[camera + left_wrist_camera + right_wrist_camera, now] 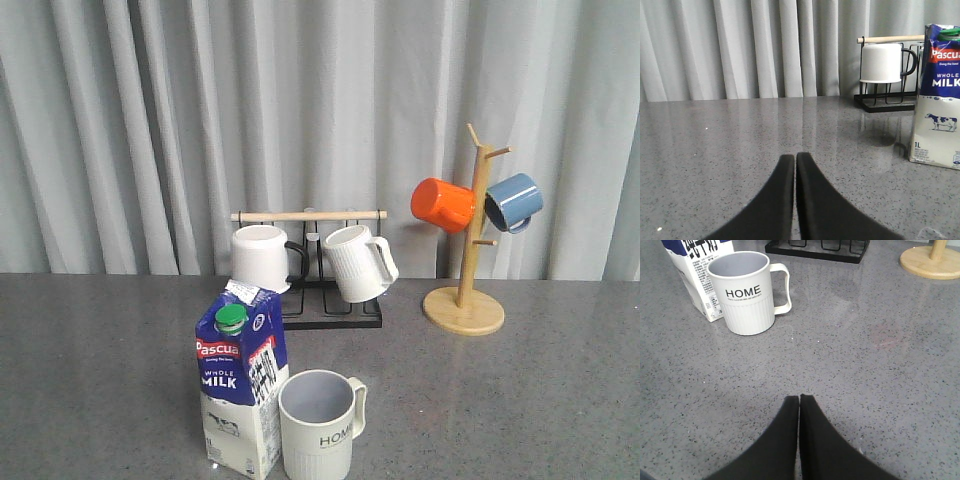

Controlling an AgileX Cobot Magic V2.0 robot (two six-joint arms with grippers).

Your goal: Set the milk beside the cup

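Observation:
The milk [240,385], a blue-and-white carton with a green cap, stands upright near the table's front edge. Just to its right stands the cup [318,425], a pale mug lettered HOME, its handle on the right; whether they touch I cannot tell. In the right wrist view the cup [743,292] and the milk [697,275] stand side by side, well ahead of my right gripper [799,399], which is shut and empty over bare table. My left gripper [795,157] is shut and empty too, with the milk [939,95] off to one side of it. Neither gripper shows in the front view.
Behind the carton, a black wire rack [330,312] with a wooden bar holds a plain white mug [262,257] and a white ribbed mug [357,262]. A wooden mug tree [466,290] at the back right carries an orange mug [443,204] and a blue mug [514,202]. Grey curtains hang behind.

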